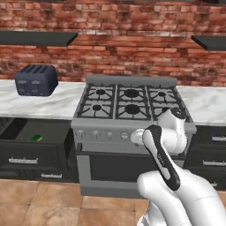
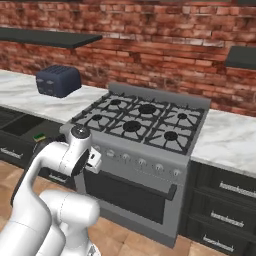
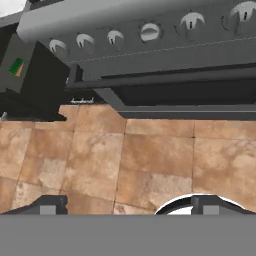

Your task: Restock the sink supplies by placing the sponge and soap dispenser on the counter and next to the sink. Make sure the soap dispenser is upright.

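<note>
Lying in an open dark drawer [image 1: 42, 139] left of a steel gas range [image 1: 128, 114], the sponge [image 1: 35, 138] is showing as a small flat green-and-yellow slab, partly hidden by the drawer wall. Veined marble counter [image 1: 48, 103] is carrying a dark toaster [image 1: 36, 80]. Gripper [image 3: 128, 206] fingers are standing wide apart, holding nothing, over terracotta tiles [image 3: 125, 160].

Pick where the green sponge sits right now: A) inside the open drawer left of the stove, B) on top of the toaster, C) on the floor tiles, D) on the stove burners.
A: the sponge lies inside the open dark drawer left of the stove, below the counter.
</note>
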### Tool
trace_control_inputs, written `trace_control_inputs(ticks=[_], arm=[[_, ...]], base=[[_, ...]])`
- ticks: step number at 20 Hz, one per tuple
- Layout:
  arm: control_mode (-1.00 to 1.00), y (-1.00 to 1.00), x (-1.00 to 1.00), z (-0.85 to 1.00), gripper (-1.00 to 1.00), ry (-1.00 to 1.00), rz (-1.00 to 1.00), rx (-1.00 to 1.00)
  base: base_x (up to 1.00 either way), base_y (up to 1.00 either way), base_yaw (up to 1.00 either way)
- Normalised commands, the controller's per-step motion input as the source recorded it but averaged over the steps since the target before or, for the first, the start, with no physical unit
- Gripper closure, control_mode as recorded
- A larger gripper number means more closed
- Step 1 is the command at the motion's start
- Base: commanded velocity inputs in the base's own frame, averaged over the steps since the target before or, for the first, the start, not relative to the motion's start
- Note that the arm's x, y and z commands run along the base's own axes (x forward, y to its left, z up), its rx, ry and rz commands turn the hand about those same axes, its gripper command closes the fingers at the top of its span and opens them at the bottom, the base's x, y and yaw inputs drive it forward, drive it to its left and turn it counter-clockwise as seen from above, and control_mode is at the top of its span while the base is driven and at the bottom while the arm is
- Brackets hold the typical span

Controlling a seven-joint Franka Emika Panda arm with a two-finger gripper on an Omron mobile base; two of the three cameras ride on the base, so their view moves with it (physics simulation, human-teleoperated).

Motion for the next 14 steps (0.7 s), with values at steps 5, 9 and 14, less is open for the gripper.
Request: trace_control_inputs(ticks=[5,9,14], arm=[[1.0,0.0,0.0,0.0,-1.0,0.0,0.0,0.0],[1.0,0.0,0.0,0.0,-1.0,0.0,0.0,0.0],[1.0,0.0,0.0,0.0,-1.0,0.0,0.0,0.0]], base=[[0.95,0.0,0.21],[0.09,0.63,0.19],[0.0,1.0,0.09]])
